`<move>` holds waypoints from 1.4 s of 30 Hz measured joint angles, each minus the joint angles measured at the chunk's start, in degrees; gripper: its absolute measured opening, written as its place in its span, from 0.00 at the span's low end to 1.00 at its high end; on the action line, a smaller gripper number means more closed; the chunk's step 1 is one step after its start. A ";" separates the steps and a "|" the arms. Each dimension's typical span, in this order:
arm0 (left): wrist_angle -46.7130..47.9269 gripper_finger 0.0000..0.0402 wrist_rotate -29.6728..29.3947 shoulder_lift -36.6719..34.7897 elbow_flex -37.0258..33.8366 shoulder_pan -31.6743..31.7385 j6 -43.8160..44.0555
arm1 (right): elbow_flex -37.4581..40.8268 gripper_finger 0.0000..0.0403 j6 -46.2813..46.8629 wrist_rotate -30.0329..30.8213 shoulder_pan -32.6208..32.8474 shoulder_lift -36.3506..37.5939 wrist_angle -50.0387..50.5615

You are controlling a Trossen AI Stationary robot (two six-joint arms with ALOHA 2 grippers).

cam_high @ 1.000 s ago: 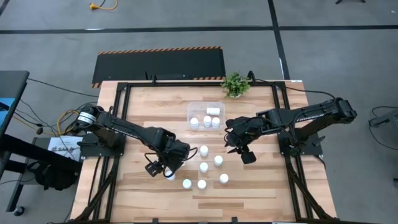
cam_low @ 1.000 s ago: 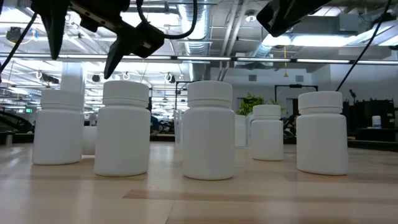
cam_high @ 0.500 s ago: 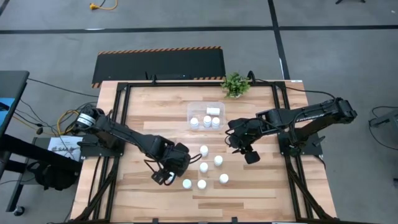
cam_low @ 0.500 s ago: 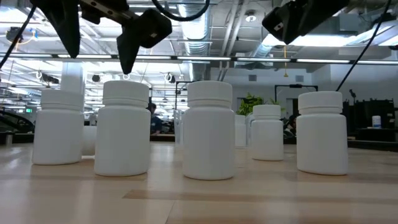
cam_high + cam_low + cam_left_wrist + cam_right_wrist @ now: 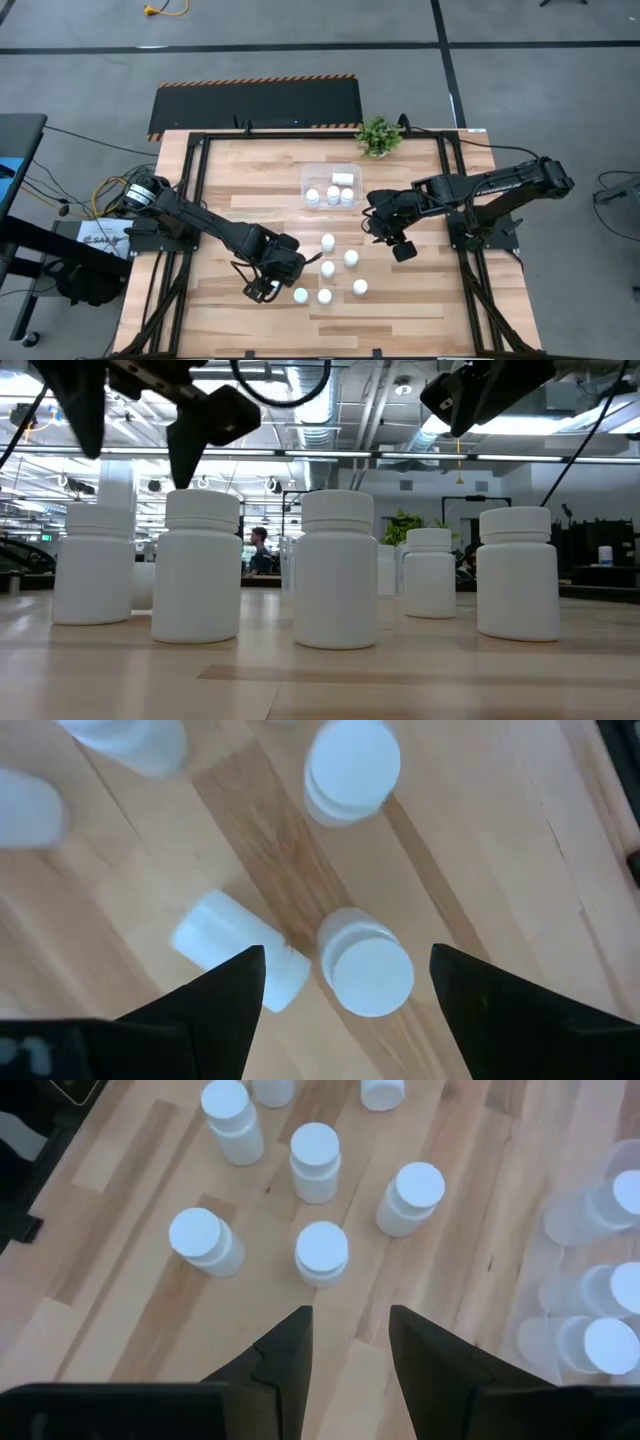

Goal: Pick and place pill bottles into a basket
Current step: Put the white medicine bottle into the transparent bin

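Note:
Several white pill bottles (image 5: 327,269) stand upright on the wooden table; they also show in the low view (image 5: 337,568). The clear bin (image 5: 318,173) holds more bottles (image 5: 333,195), one of them lying (image 5: 343,178). My left gripper (image 5: 263,290) is open and hangs over the group's left end. In its wrist view the gripper (image 5: 345,1005) has an upright bottle (image 5: 368,966) between its fingers and a lying bottle (image 5: 235,948) by one finger. In the low view the gripper (image 5: 135,440) is above the caps. My right gripper (image 5: 373,226) is open, above the table right of the bin.
A small green potted plant (image 5: 378,135) stands at the table's far edge, behind the bin. In the right wrist view the bin (image 5: 590,1230) lies to one side of several standing bottles (image 5: 322,1252). A black frame (image 5: 200,140) runs around the table.
My left gripper has moved toward the table's near edge and a little to the right, over the leftmost bottles, and has stayed open. The bottles have kept their places.

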State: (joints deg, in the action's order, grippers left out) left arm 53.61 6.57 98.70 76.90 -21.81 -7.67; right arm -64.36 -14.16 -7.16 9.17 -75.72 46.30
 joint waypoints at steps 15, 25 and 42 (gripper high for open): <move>0.79 0.68 0.70 0.81 -0.36 -0.94 0.33 | 0.00 0.31 0.03 0.01 -0.01 0.02 0.51; -1.39 0.68 1.21 0.77 -2.37 -1.76 0.36 | 0.00 0.31 0.18 0.01 -0.01 0.02 0.62; -7.31 0.68 1.57 0.76 -6.74 -1.91 -0.67 | 0.00 0.31 0.24 1.13 0.03 0.02 0.63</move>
State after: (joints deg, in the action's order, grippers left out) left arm 46.30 8.14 99.46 70.15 -23.73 -8.34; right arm -64.36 -13.92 -6.04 9.21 -75.70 46.93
